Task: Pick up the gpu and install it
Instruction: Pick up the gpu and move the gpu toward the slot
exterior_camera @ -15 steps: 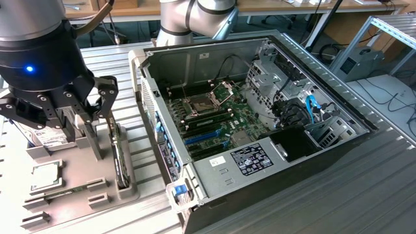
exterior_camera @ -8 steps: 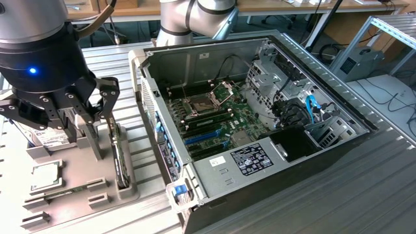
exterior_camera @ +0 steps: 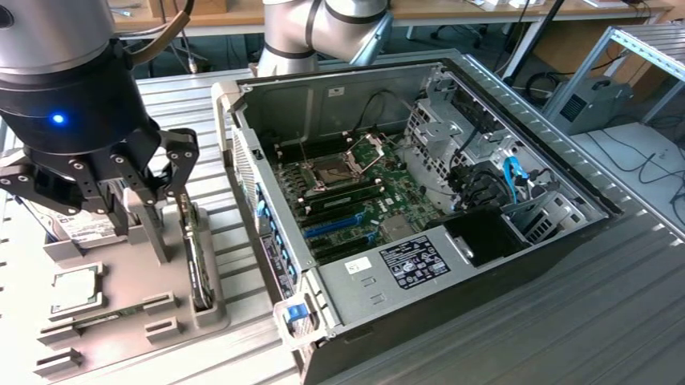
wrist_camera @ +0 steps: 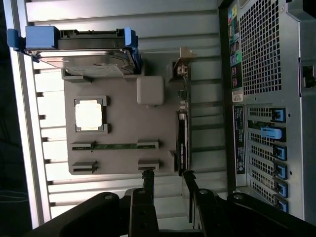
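Probably light, stiff yet fragile, the gpu (exterior_camera: 196, 265) at the exterior view's lower left suits the spread gripper (exterior_camera: 150, 200) pinching its flat faces

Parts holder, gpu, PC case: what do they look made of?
Parts holder: matte grey plastic, probably moulded or printed; uniform, no glare. gpu: dark circuit board, seen edge-on, with a pale, likely metal bracket at one end. PC case: silvery sheet metal, probably steel; folded, perforated panels.
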`<action>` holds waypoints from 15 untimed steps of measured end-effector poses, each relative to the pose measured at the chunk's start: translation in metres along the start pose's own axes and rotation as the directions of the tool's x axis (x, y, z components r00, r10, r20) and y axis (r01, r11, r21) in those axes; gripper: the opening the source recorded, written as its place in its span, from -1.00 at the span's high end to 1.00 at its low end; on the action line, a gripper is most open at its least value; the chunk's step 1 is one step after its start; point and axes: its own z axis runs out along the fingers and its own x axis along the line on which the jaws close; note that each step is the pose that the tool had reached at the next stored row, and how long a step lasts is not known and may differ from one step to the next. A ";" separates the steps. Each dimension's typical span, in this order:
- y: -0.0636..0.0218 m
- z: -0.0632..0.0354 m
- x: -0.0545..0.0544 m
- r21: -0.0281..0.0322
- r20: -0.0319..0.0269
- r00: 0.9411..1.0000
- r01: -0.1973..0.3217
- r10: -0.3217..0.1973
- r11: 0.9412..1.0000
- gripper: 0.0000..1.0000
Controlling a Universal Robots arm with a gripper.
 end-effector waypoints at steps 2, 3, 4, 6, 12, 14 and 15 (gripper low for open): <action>0.0000 0.0008 0.000 0.000 0.000 1.000 0.000 0.000 1.000 0.28; 0.0000 0.0010 -0.001 0.000 0.000 1.000 0.000 0.000 1.000 0.28; 0.0001 0.0012 -0.001 0.000 0.000 1.000 0.000 0.000 1.000 0.28; 0.0001 0.0019 -0.001 0.000 0.000 1.000 0.000 0.000 1.000 0.28; 0.0001 0.0034 -0.002 0.000 0.000 1.000 0.000 0.000 1.000 0.28; 0.0002 0.0040 -0.002 0.000 0.000 1.000 0.000 0.000 1.000 0.28; 0.0002 0.0041 -0.002 0.000 0.000 1.000 0.000 0.000 1.000 0.28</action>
